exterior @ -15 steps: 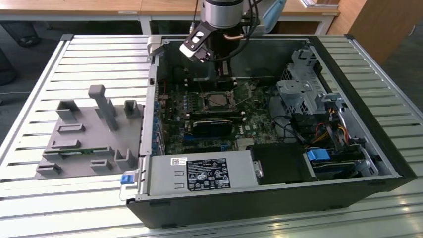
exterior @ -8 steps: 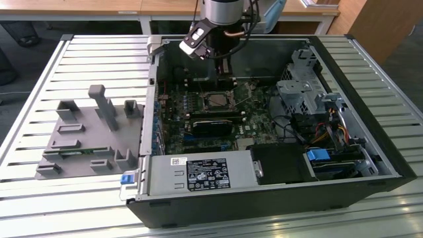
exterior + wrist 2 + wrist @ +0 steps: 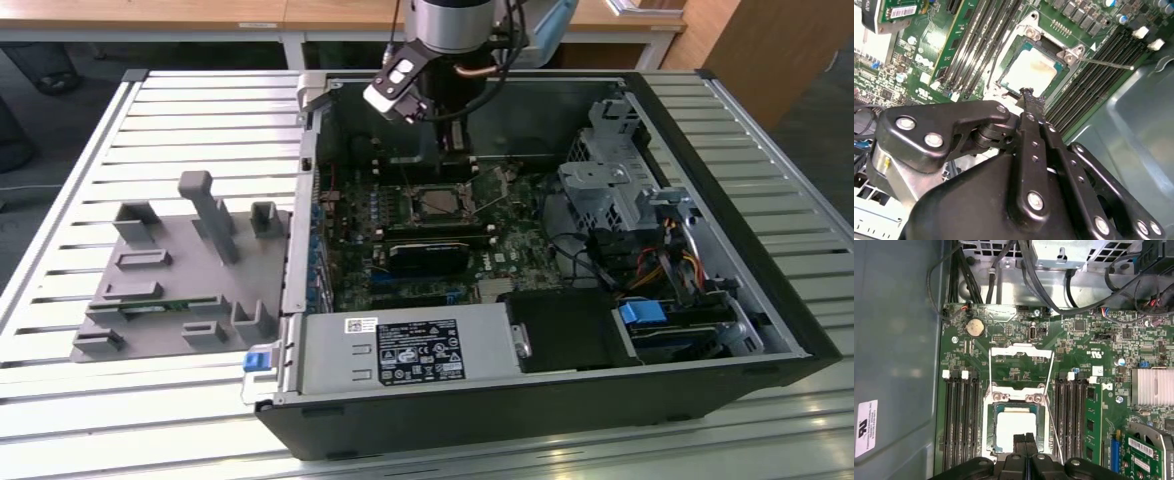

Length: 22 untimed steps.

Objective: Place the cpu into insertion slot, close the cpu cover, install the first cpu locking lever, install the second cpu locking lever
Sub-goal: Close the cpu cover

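Gripper [image 3: 1025,440] hanging with black fingertips pressed together, gripping nothing, tips sitting over one edge of the cpu [image 3: 1014,422]. Dull silver chip lying flat inside the insertion slot [image 3: 995,447]. Thin metal cpu cover [image 3: 1070,54] seemingly swung open to one side of it. Wire locking lever [image 3: 1109,63] sticking out loose. Long black memory slots [image 3: 961,425] crowding both sides, smooth grey case wall [image 3: 899,340] standing beyond.

Exterior view high and oblique over the open computer case [image 3: 534,415]; both wrist views close above the insertion slot [image 3: 1030,34] [image 3: 988,430]
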Motion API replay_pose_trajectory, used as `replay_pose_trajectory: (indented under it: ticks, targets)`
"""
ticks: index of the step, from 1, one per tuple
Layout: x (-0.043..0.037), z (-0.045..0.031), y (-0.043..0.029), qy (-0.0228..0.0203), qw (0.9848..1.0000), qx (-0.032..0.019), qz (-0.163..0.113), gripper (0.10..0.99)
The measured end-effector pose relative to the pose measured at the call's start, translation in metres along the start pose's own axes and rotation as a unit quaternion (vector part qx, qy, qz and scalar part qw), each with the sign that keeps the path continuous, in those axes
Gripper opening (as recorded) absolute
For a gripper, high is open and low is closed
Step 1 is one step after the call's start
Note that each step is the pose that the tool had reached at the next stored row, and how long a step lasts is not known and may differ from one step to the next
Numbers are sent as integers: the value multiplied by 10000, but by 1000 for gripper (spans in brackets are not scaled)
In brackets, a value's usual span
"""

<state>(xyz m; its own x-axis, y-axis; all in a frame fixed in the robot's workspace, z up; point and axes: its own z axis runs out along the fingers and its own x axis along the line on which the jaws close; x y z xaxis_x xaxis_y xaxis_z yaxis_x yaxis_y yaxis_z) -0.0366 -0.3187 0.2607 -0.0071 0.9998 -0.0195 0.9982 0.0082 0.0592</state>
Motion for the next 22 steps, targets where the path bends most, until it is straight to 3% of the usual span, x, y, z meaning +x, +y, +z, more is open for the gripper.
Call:
replay_pose_trajectory:
  ticks: [8,22]
  targets:
    - [-3,10,147,1,10000,20,-1,106]
    - [-3,20,251,0,10000,30,-1,106]
